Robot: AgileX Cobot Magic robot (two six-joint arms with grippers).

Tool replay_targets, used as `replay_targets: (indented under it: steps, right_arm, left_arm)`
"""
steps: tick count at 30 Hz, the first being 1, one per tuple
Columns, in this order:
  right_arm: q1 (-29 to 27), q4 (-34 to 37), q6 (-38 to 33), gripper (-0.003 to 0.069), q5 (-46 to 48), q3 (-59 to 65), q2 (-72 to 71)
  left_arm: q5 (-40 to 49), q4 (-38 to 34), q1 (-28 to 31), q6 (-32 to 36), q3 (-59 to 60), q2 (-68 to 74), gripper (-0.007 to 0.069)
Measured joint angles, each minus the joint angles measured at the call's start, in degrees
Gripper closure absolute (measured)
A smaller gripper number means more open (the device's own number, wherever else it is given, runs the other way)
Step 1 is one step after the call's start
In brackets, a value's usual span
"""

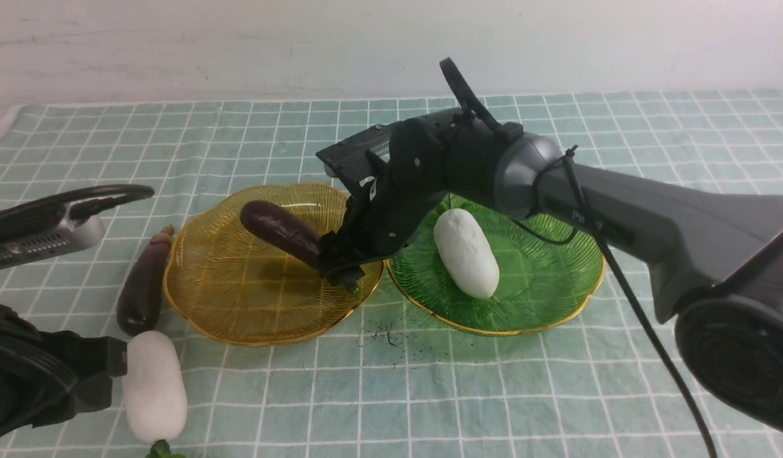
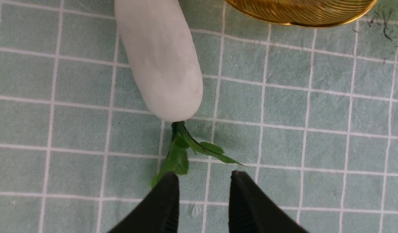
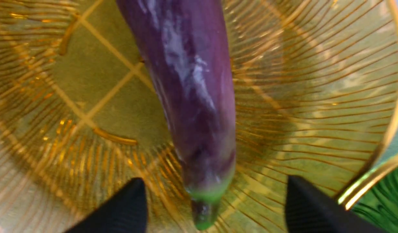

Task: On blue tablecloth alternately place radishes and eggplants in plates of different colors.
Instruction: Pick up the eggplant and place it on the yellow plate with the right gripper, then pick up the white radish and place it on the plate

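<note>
At the near left edge, a radish [image 2: 160, 58] lies on the blue tablecloth [image 1: 429, 394]. The left wrist view shows its leaves [image 2: 186, 149] just before the left gripper [image 2: 203, 176], parted and empty. Amber plate [image 3: 315, 97]: one eggplant [image 3: 192, 81], right gripper [image 3: 215, 179] spread wide around its stem, not touching. Green plate [image 1: 544, 305]: second radish [image 1: 465, 252]. Loose eggplant [image 1: 143, 286] on the cloth beside the amber plate.

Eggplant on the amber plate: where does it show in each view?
Front view: eggplant left of centre, tilted over the amber plate.
Left wrist view: not in it; only the amber plate's rim shows.
Right wrist view: eggplant fills the middle, stem end nearest the camera.
Shared landmark: the amber plate, in all three.
</note>
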Motion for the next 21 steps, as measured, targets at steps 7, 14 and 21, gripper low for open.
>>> replay_targets:
  steps: [7, 14, 21]
  right_arm:
    - [-0.3, -6.9, 0.0, 0.005, 12.6, -2.2, -4.4]
    - [-0.3, -7.8, 0.2, 0.0243, 19.4, -11.7, -11.5]
    - [-0.3, -7.5, 2.7, 0.055, 20.6, -9.5, -22.3]
  left_arm:
    - [-0.6, 0.3, 0.0, 0.0, 0.0, 0.2, 0.0293]
    - [-5.8, 0.4, 0.0, 0.0, 1.8, 5.0, 0.0187]
    - [-13.4, 3.3, 0.0, -0.1, 2.3, 15.0, 0.0177]
